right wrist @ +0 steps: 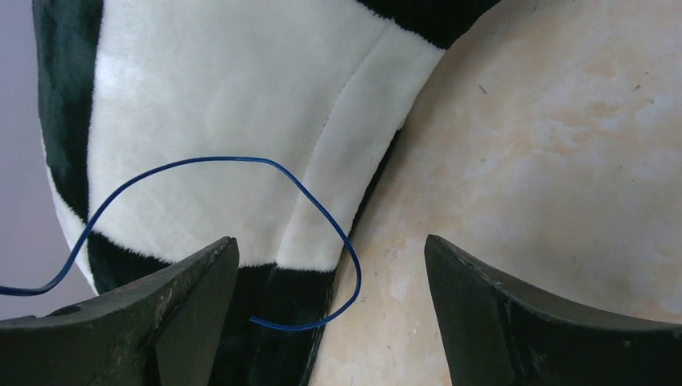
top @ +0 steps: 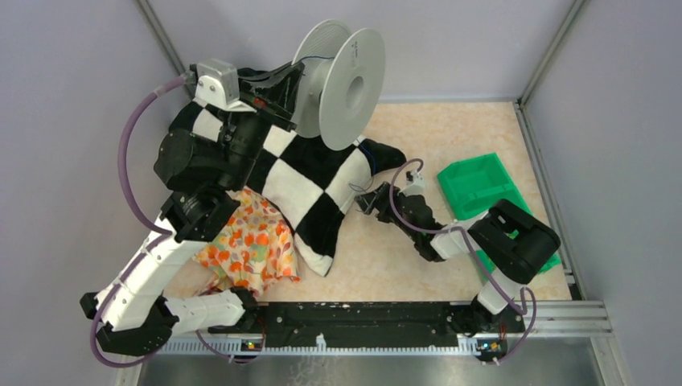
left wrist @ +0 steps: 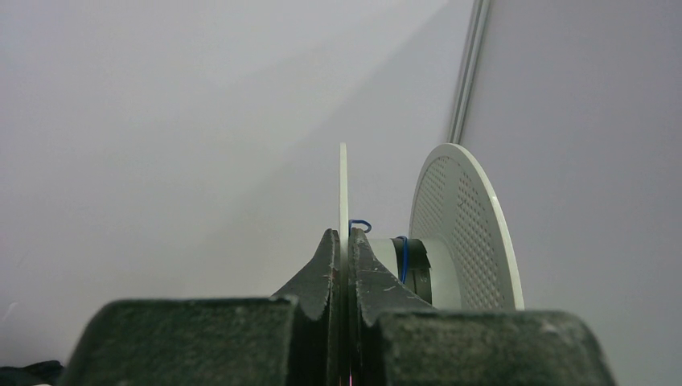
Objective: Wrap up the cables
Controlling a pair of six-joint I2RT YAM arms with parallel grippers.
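The two dark fingers (right wrist: 121, 322) of the right hand (right wrist: 330, 241) fill the bottom of the right wrist view, spread wide and grasping nothing. Between them curls the thin blue cable (right wrist: 217, 158). It arcs over a white square of a black-and-white checkered plush cloth (right wrist: 241, 96), dips off the cloth's edge over the mottled beige tabletop (right wrist: 563, 121), and hooks back to a free end lying close to the left-side finger. Its other length trails out of the left edge of that view. Whether the wire touches either finger cannot be told.

More of the cable shows in the left wrist view, as a blue turn on the hub of a white spool (left wrist: 466, 225) and a small loop beside the near flange. The left hand (left wrist: 343, 233) is clenched on that thin near flange, holding the spool upright.

From above, the spool hangs high over the far left part of the tabletop. The checkered cloth lies spread below it, partly under the left arm. The right hand hovers low at the cloth's right edge. An orange floral cloth (top: 249, 241) lies beside the checkered one on the near side. A green plastic tray (top: 474, 185) sits on the right, just beyond the right arm.
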